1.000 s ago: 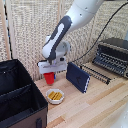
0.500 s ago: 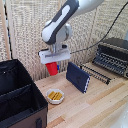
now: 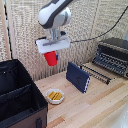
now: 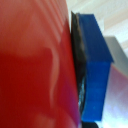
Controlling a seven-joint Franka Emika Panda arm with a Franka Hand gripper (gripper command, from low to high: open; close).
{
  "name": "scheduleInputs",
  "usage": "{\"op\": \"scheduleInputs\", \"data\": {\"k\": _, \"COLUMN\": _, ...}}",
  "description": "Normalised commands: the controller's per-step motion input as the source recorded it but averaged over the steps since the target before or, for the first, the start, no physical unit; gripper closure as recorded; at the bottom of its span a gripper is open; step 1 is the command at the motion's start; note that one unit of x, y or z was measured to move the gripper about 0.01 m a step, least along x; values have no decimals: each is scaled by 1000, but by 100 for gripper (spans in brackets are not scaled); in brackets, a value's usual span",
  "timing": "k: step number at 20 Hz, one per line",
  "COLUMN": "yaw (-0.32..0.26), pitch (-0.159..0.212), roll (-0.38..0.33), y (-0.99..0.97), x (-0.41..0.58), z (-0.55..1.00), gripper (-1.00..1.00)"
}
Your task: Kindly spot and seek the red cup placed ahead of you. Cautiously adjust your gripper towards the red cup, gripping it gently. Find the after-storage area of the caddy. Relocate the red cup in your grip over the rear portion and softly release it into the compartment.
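Observation:
The red cup (image 3: pixel 50 58) hangs high above the table in the exterior view, held by my gripper (image 3: pixel 51 52), which is shut on it. It is above and to the exterior view's right of the caddy (image 3: pixel 17 95), a large black fabric box with inner dividers at the exterior view's lower left. In the wrist view the red cup (image 4: pixel 35 65) fills most of the picture, pressed against a blue finger pad (image 4: pixel 95 65).
A white bowl of yellow food (image 3: pixel 55 95) sits on the wooden table beside the caddy. A dark-blue flat case (image 3: pixel 78 77) stands tilted in the middle. A black oven-like appliance (image 3: pixel 112 55) with a wire rack is at the exterior view's right.
The arm has lifted the red cup well up off the table, nearly straight up. The bowl and blue case have not moved.

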Motion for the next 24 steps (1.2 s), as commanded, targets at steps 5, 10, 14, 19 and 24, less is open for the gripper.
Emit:
{"op": "scheduleInputs", "data": {"k": 5, "yaw": 0, "pitch": 72, "roll": -41, "y": 749, "x": 194, "z": 743, "gripper": 100}}
{"op": "scheduleInputs", "data": {"k": 10, "yaw": 0, "pitch": 54, "roll": -72, "y": 778, "x": 331, "z": 608, "gripper": 100}}
{"op": "scheduleInputs", "data": {"k": 14, "yaw": 0, "pitch": 24, "roll": -83, "y": 797, "x": 336, "z": 534, "gripper": 100}}
{"op": "scheduleInputs", "data": {"k": 19, "yaw": -1, "pitch": 0, "roll": -75, "y": 819, "x": 351, "z": 446, "gripper": 100}}
{"op": "scheduleInputs", "data": {"k": 24, "yaw": -1, "pitch": 0, "roll": -58, "y": 855, "x": 331, "z": 328, "gripper": 100}}
